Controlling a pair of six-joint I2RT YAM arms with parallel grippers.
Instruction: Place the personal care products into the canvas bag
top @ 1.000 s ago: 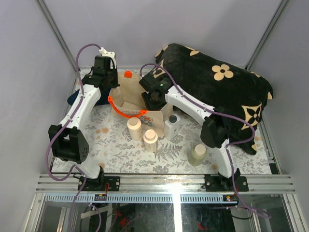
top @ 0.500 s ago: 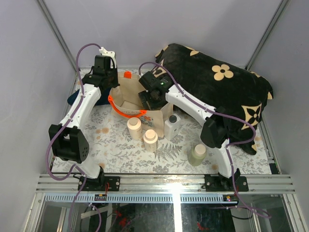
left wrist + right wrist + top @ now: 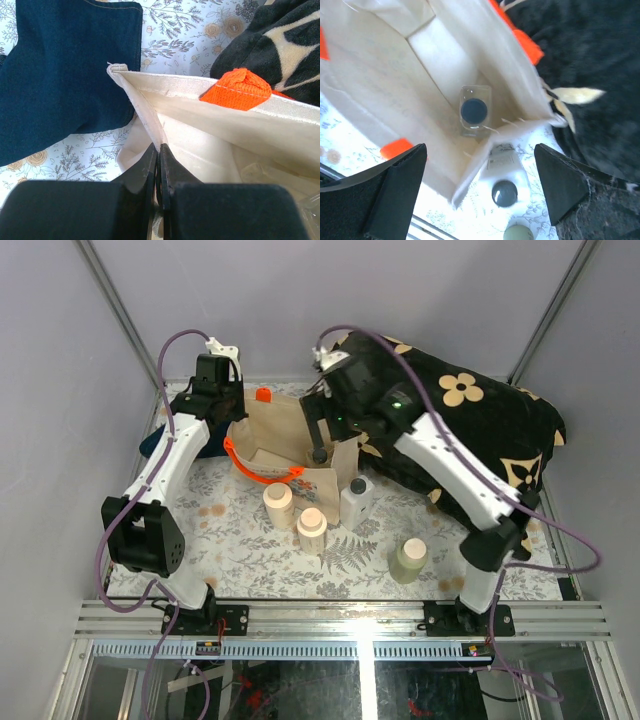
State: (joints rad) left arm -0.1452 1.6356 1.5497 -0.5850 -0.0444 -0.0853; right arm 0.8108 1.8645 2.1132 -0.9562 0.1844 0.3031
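Note:
The canvas bag stands open at the back of the table, with orange handles. My left gripper is shut on the bag's side rim and holds it up. My right gripper hangs open above the bag's mouth with nothing between its fingers. One clear bottle with a dark cap stands inside the bag. In front of the bag stand two cream bottles with tan caps, a white bottle with a dark cap and a greenish cylinder.
A large black flower-patterned cushion lies right behind and beside the bag, under the right arm. A folded blue denim cloth lies left of the bag. The table has a floral cover.
My right gripper has opened, left the dark-capped bottle in the bag and risen out of it toward the back right. The left gripper has held still.

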